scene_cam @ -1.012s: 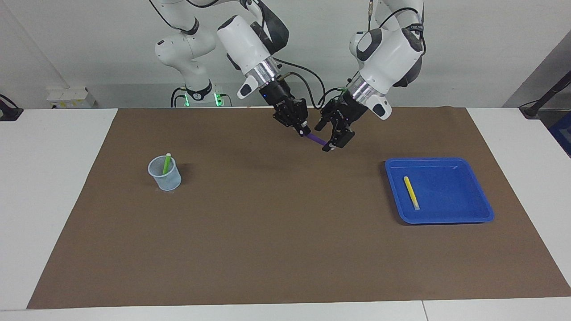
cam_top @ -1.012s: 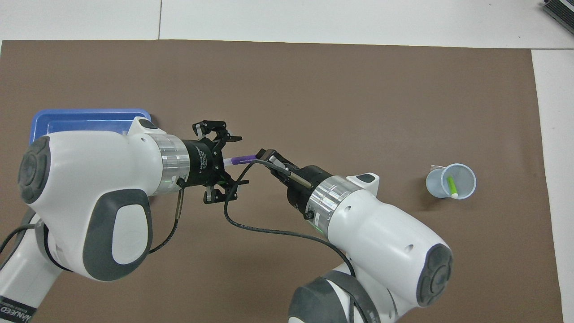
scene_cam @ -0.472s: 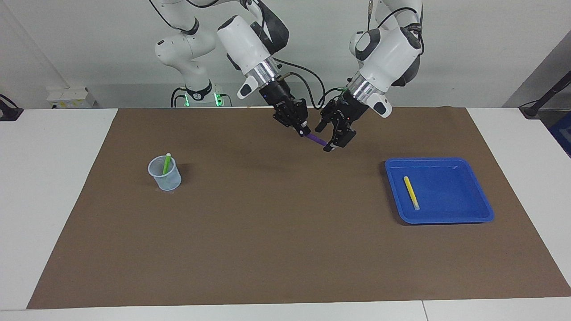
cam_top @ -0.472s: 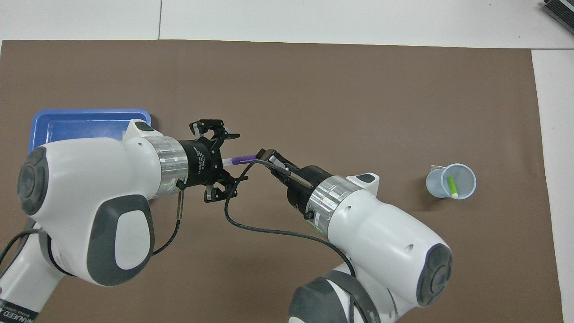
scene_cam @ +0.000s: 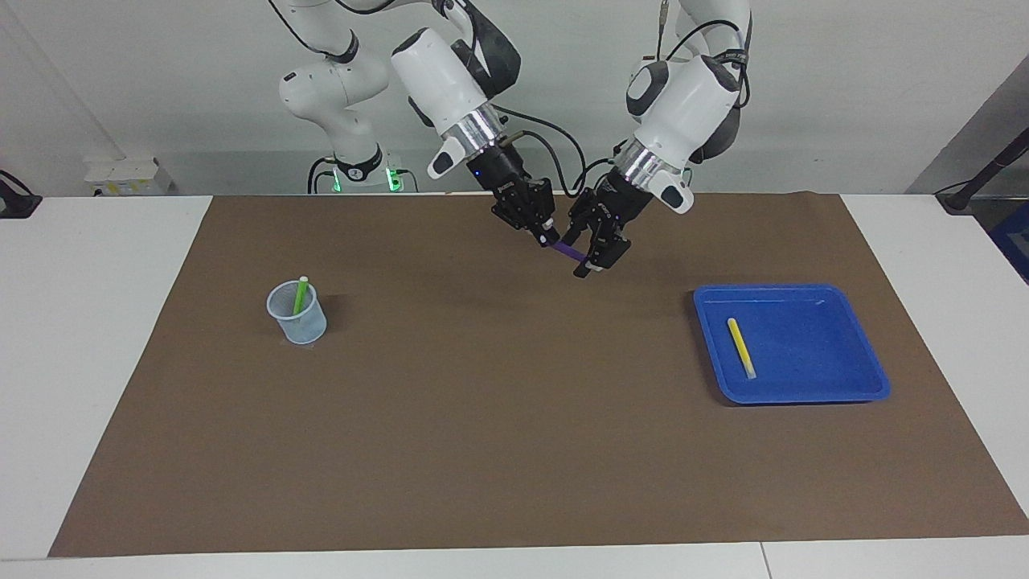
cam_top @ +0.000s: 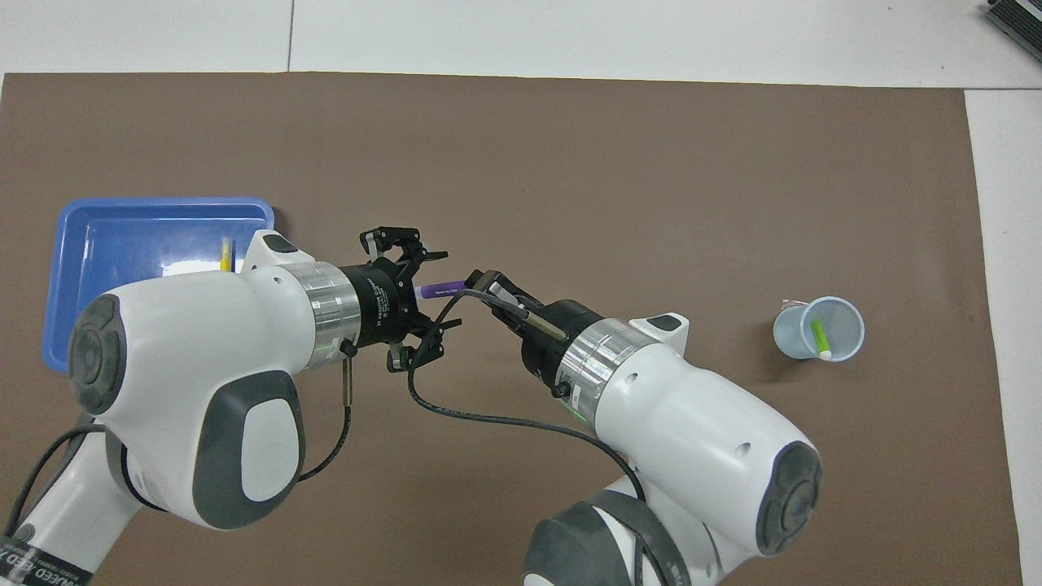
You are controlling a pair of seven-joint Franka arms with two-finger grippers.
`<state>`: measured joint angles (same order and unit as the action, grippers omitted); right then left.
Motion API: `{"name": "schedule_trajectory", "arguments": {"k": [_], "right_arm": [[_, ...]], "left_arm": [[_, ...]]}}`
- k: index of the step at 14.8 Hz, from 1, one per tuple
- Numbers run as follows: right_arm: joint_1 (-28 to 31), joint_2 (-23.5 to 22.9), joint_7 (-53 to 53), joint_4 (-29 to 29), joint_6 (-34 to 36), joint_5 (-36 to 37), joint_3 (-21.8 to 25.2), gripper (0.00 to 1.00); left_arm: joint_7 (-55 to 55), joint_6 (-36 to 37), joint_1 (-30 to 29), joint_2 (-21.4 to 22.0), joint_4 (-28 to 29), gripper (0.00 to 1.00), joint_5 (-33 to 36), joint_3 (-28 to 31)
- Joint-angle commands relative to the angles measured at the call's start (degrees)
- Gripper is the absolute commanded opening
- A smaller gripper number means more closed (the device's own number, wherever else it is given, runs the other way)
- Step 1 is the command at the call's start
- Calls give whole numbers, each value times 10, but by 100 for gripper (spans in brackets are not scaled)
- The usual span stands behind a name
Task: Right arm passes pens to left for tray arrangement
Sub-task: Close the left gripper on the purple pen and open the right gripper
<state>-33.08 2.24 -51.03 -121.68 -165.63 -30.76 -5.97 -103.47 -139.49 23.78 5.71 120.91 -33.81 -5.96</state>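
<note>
A: Left hand (scene_cam: 589,256) has slid in along the purple pen (scene_cam: 571,252) since a second ago, and its fingers have narrowed around the free end. Can't tell yet whether they pinch it.

B: Right hand (scene_cam: 547,236)?

A: Unmoved. Clamped on the pen's other end, blue light showing, both hands up in the air over the brown mat (scene_cam: 482,418) near the robots' edge.

B: Pen axis?

A: In the overhead view it runs roughly 3 to 9 o'clock, purple barrel (cam_top: 440,288) leading from the right hand (cam_top: 480,282) straight into the left hand (cam_top: 417,308). Left fingers stand either side of that axis, at about 12 and 6 o'clock from it. That's the relation that matters: they close across the barrel, not along it.

B: Rest of the tabletop?

A: Yellow pen (scene_cam: 740,346) lies in the blue tray (scene_cam: 864,378) toward the left arm's end. Green pen (scene_cam: 301,295) stands in the pale cup (scene_cam: 298,319) toward the right arm's end.

B: Next?

A: My guess: left finishes closing, then right lets go. Releasing early would drop the pen.
</note>
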Motion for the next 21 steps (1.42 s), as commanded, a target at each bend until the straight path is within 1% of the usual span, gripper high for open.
{"name": "schedule_trajectory", "arguments": {"k": [1, 2, 3, 5, 6, 9, 11, 13, 14, 15, 16, 17, 19, 20, 21], "right_arm": [[1, 0, 9, -2, -10, -15, -1, 0], [1, 0, 9, -2, -10, -15, -1, 0], [1, 0, 9, -2, -9, -14, -1, 0], [1, 0, 9, -2, -9, -15, -1, 0], [2, 0, 9, -2, -9, -14, -1, 0], [2, 0, 9, -2, -9, -15, -1, 0], [2, 0, 9, -2, -8, -15, -1, 0], [2, 0, 8, -1, -8, -15, -1, 0], [2, 0, 5, -1, -8, -16, -1, 2], [2, 0, 2, 0, -9, -29, -1, 52], [0, 0, 3, 0, -10, -54, -1, 85], [0, 0, 9, 1, -9, -61, 0, 100], [1, 0, 23, 1, 3, -62, 0, 100], [6, 1, 54, 1, 21, -62, 1, 100], [11, 2, 96, 1, 46, -62, 3, 100]], "left_arm": [[-1, -3, 8, 19, 15, 63, -2, 6], [0, -3, 9, 19, 15, 45, -2, 6], [-1, -3, 9, 18, 14, 36, -2, 6], [-3, 4, 9, 18, 13, 3, -2, 6], [-3, 11, 10, 18, 13, 0, -2, 6], [8, 30, 7, 19, 8, 0, -1, 6], [29, 68, 3, 20, -2, 0, -1, 9], [39, 72, 2, 20, -7, 0, -1, 9], [43, 76, 2, 20, -8, 0, -1, 9], [48, 77, 1, 19, -11, 0, -1, 10], [50, 77, 0, 19, -11, 0, -1, 10], [64, 79, 0, 19, -10, 0, 0, 11], [153, 116, -14, 20, -13, 0, 1, 13], [217, 148, -25, 21, -15, 0, 8, 13], [290, 187, -37, 25, -17, 0, 32, 13]]}}
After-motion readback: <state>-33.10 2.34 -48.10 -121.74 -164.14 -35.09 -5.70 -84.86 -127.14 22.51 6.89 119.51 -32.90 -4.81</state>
